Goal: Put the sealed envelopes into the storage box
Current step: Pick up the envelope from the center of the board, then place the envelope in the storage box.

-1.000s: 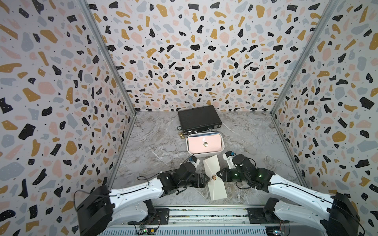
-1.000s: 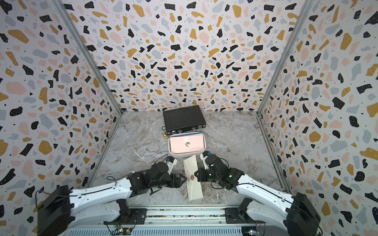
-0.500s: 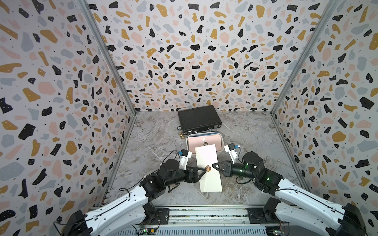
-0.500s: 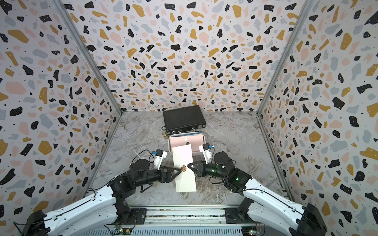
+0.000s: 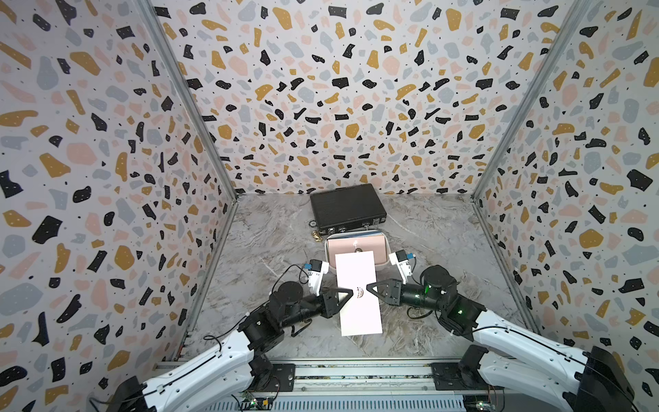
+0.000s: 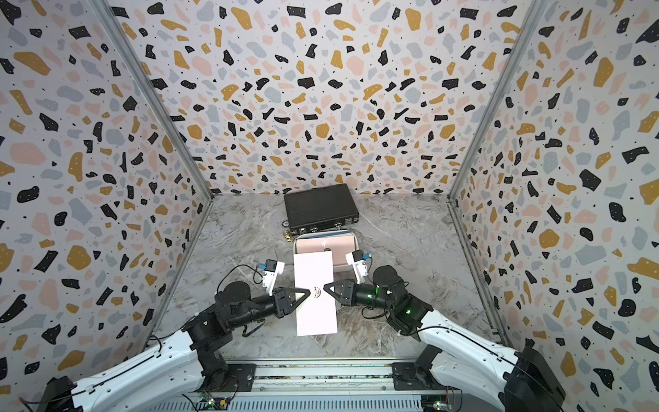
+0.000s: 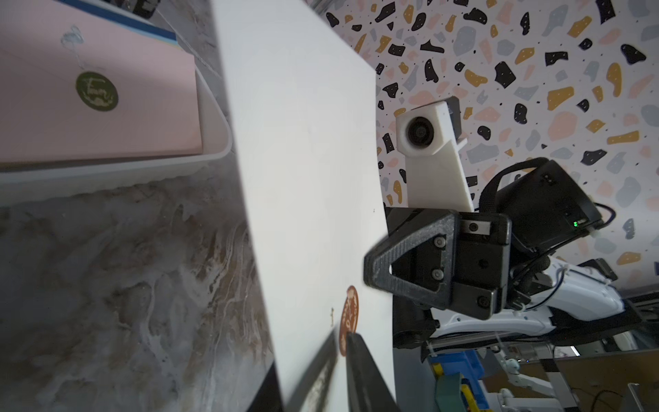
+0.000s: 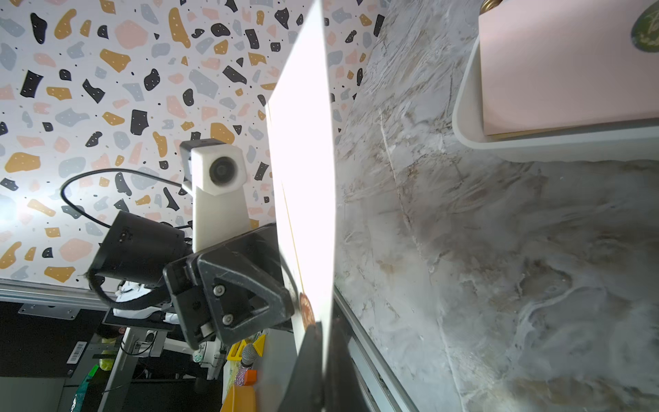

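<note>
Your left gripper and right gripper are each clamped on a long edge of the cream envelope, aloft just before the box: best move both in step, turn it crosswise to match the box, and lower it before letting go.

- The near end of the storage box is hidden under the pale envelope in both top views.
- Beneath the pink envelope only thin coloured edges show at the far rim; how many lie there cannot be told.
- A small gold thing beside the black case is too small to tell.
- In the left wrist view the left gripper is cut off by the edge and one finger is blurred; whether it grips the paper cannot be told.
- In the right wrist view the pale envelope glares white, and the pink envelope's seal is cut off by the edge.
</note>
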Controlling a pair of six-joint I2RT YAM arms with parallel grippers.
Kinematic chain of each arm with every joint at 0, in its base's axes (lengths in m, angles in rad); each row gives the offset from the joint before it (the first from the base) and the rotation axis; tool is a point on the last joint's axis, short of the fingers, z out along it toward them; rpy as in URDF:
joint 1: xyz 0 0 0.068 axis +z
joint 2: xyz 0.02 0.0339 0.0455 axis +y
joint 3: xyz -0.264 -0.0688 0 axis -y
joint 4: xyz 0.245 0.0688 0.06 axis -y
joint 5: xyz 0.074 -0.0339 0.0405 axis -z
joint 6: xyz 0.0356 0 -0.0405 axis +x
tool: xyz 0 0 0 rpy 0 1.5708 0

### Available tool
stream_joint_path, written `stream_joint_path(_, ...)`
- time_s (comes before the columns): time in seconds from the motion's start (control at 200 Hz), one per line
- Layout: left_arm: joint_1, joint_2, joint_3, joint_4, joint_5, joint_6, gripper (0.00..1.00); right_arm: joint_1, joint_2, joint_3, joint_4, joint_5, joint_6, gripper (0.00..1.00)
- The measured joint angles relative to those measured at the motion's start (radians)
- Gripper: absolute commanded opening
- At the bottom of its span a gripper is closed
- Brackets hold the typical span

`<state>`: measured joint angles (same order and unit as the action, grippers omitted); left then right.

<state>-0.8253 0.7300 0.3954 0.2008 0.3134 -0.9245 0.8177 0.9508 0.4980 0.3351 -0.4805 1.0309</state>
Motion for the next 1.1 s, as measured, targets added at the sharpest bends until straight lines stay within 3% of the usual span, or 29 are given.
stream_joint_path(0.03,0.000,-0.001,0.000,0.001,0.002,-0.002,0.00,0.000,0.000,0.000,0.001,-0.001,0.000,0.00)
stream_joint_path(0.065,0.000,-0.002,0.000,0.002,0.001,0.000,0.00,-0.002,0.002,0.000,-0.001,0.000,0.000,0.00)
stream_joint_path(0.155,0.000,-0.008,0.025,-0.052,-0.006,0.018,0.00,-0.014,0.005,0.000,-0.020,-0.006,-0.014,0.28)
stream_joint_path(0.235,0.004,-0.001,0.098,-0.178,-0.018,0.081,0.00,-0.034,0.003,0.014,-0.116,0.005,-0.081,0.37)
stream_joint_path(0.395,0.049,0.116,0.393,-0.513,-0.055,0.288,0.00,-0.075,-0.032,0.088,-0.431,0.159,-0.313,0.36)
stream_joint_path(0.596,0.080,0.377,0.830,-0.892,-0.171,0.692,0.00,-0.079,-0.049,0.117,-0.668,0.358,-0.529,0.36)
stream_joint_path(0.871,0.090,0.785,1.284,-1.241,-0.251,1.339,0.00,-0.079,-0.038,0.073,-0.736,0.426,-0.607,0.36)
stream_joint_path(1.101,0.102,1.110,1.566,-1.382,-0.282,1.649,0.00,-0.079,-0.061,0.029,-0.761,0.436,-0.625,0.35)
